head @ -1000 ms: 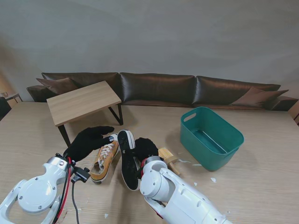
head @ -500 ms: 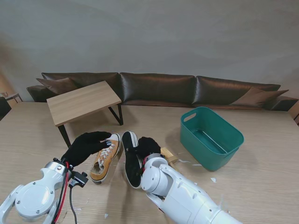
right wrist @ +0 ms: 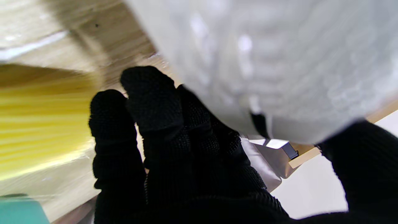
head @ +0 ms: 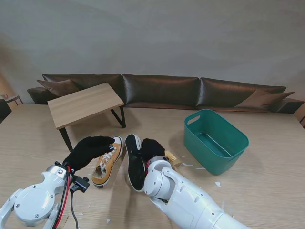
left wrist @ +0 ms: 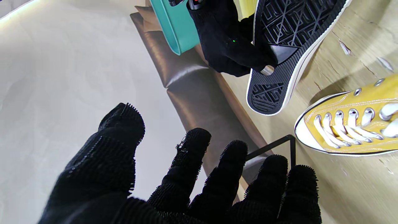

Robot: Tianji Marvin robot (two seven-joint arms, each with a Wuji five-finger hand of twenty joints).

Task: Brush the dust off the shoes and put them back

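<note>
Stand view, landmark = yellow shoe [head: 107,161]: lies upright on the bench [head: 267,191], toe farther from me, heel nearer; long axis runs near-to-far w/ slight tilt. Left hand [head: 89,149] hovers just left of it, over the toe/lace end; fingers spread, holding nothing. Just right of yellow shoe, the black-soled shoe [head: 134,162] is tipped on its side, sole facing the yellow one, axis roughly parallel. Right hand [head: 151,149] sits on the far side of that shoe, gripping it. Brush [head: 171,159] lies right of the black-soled shoe, partly hidden by right arm; teal tub [head: 217,140] well right of all that; small wooden table [head: 84,105] beyond yellow shoe, to the left.

Left wrist view: left fingers [left wrist: 224,174] apart, nothing between them; yellow shoe toe [left wrist: 348,130] near fingertips but not touching; right hand clamps the black sole [left wrist: 289,46], thumb on the tread.

Right wrist view: right fingers [right wrist: 152,124] curled vs. a pale blurred surface, prob. the shoe's upper; yellow blur beside is prob. brush bristles, can't be sure.

Judgement: left hand is nearer the yellow shoe; brush is on the right hand's side, and that hand is busy w/ the other shoe; next move turns on freeing it to reach right for the brush.
</note>
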